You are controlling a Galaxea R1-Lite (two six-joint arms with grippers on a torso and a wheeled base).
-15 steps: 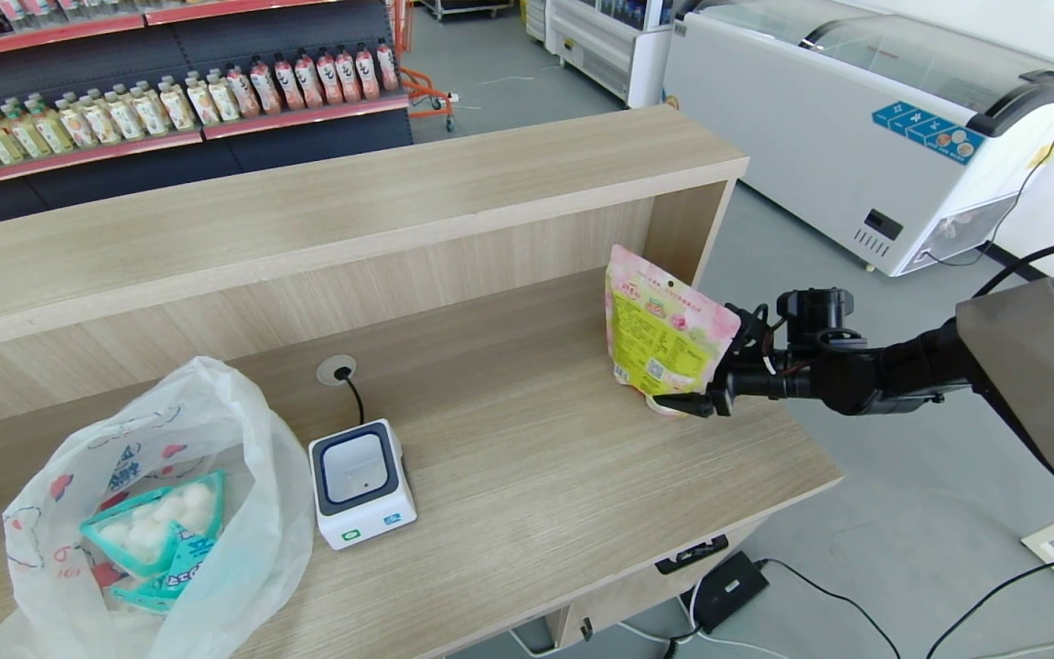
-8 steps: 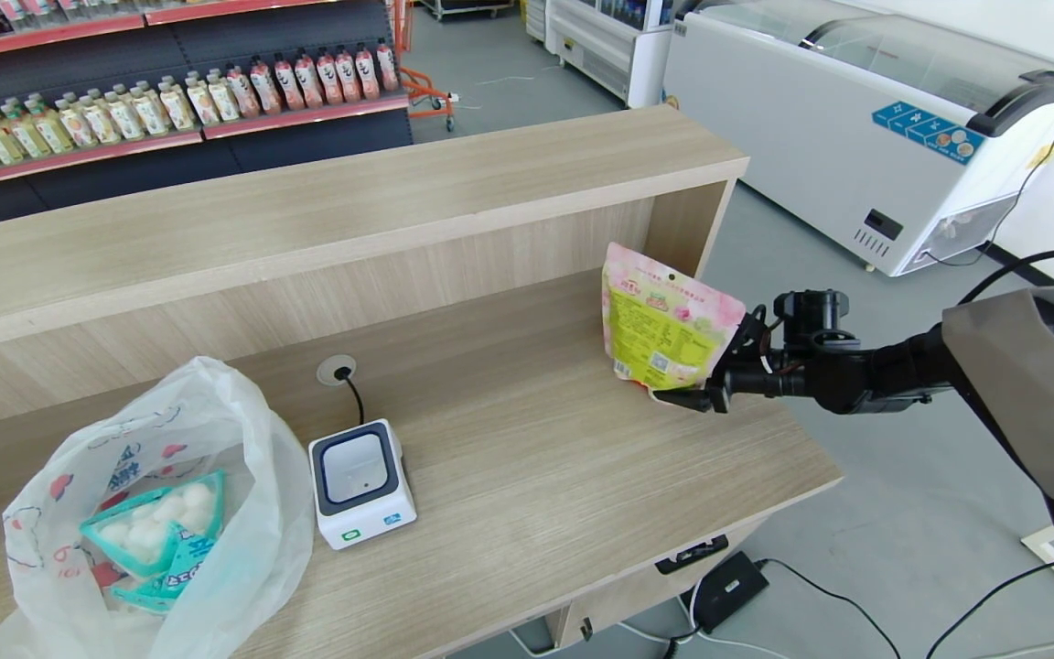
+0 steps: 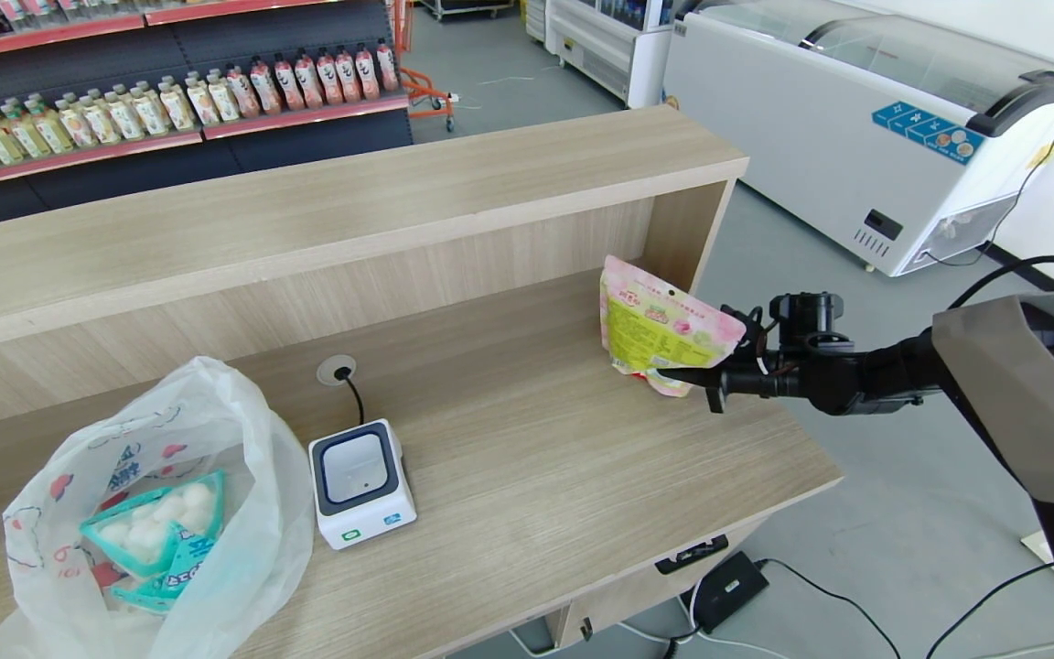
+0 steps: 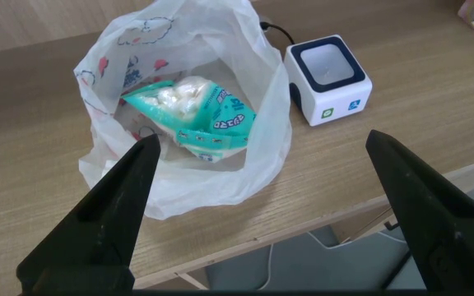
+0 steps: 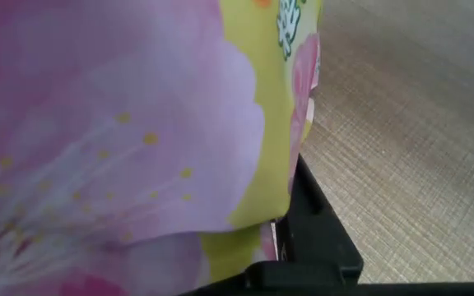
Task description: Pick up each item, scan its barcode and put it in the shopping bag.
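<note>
The pouch (image 3: 664, 329), pink and yellow-green, sits at the right end of the surface (image 3: 536, 476), close to the raised back wall. It is tilted, with its top leaning away from the robot. Whether its bottom edge touches the wood I cannot tell. The right pincer (image 3: 703, 377) grips it by the lower right corner. In the right wrist view the pouch (image 5: 122, 123) lies against a black finger (image 5: 319, 230).

Well apart to the left, the white scanner (image 3: 361, 482) stands near the front edge, window up, with its cable running to a round hole behind it. Just beside the scanner on its left is the open plastic bag (image 3: 216, 412), with a teal packet (image 3: 156, 526) inside.

The left pincer (image 4: 263, 141) hangs in front of the bag (image 4: 105, 74), jaws wide apart and holding nothing, with the packet (image 4: 196, 119) and scanner (image 4: 327, 67) beyond it.

Behind the surface are a shelf of bottles (image 3: 170, 101) and a chest freezer (image 3: 865, 137).
</note>
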